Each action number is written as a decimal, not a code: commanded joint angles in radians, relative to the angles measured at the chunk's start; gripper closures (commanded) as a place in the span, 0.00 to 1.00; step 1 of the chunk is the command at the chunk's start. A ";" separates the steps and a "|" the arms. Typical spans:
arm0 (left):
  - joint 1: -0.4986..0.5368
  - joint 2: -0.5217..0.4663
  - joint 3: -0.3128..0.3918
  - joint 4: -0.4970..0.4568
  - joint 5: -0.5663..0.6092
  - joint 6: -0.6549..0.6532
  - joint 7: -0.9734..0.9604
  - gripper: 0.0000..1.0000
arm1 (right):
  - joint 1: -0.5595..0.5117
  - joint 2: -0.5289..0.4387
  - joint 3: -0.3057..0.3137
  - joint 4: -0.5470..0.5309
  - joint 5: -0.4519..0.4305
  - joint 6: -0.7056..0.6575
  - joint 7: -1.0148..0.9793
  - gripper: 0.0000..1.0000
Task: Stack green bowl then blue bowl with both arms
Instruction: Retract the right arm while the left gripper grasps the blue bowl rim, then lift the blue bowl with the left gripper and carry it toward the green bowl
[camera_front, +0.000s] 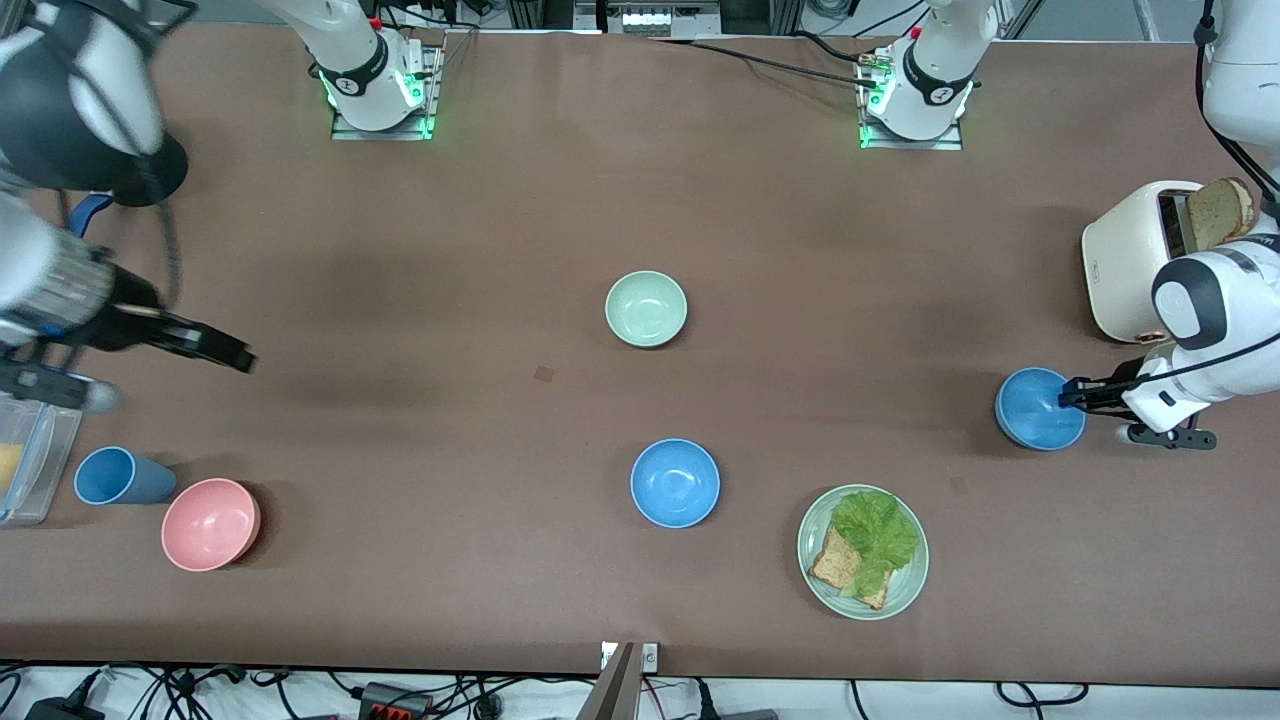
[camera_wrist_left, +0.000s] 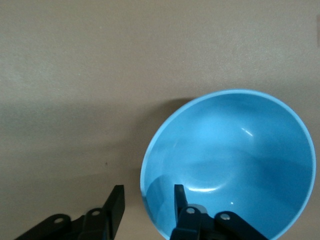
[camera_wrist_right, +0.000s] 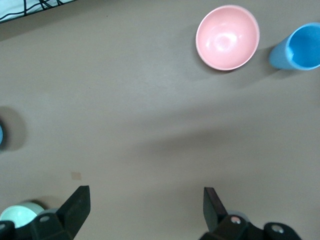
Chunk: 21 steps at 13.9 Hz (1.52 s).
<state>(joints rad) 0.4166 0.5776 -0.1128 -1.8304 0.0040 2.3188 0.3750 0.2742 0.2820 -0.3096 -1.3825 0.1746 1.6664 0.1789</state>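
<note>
At left-centre of the front view the right gripper (camera_front: 235, 357) hangs over bare table, jaws spread wide. The green bowl (camera_front: 646, 309) sits mid-frame. At right, the left gripper (camera_front: 1068, 398) straddles the blue bowl (camera_front: 1036, 409) rim, seemingly not clamped yet.

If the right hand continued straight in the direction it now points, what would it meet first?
Probably nothing soon: the right hand, open, points across bare table toward the middle. The green bowl lies slightly off that line, and the hand's height is unclear.
</note>
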 joint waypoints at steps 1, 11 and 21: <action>0.005 0.001 -0.010 -0.006 0.021 0.013 0.010 0.69 | -0.130 -0.012 0.084 0.072 -0.024 -0.079 -0.110 0.00; 0.002 -0.070 -0.059 0.003 0.017 -0.128 -0.014 0.99 | -0.300 -0.067 0.264 0.066 -0.175 -0.119 -0.188 0.00; 0.010 -0.222 -0.258 0.000 -0.056 -0.369 -0.249 0.99 | -0.277 -0.196 0.250 -0.157 -0.193 -0.045 -0.191 0.00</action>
<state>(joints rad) 0.4139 0.3948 -0.3131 -1.8108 -0.0258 1.9858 0.2102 -0.0107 0.1792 -0.0568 -1.4063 -0.0018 1.5686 -0.0008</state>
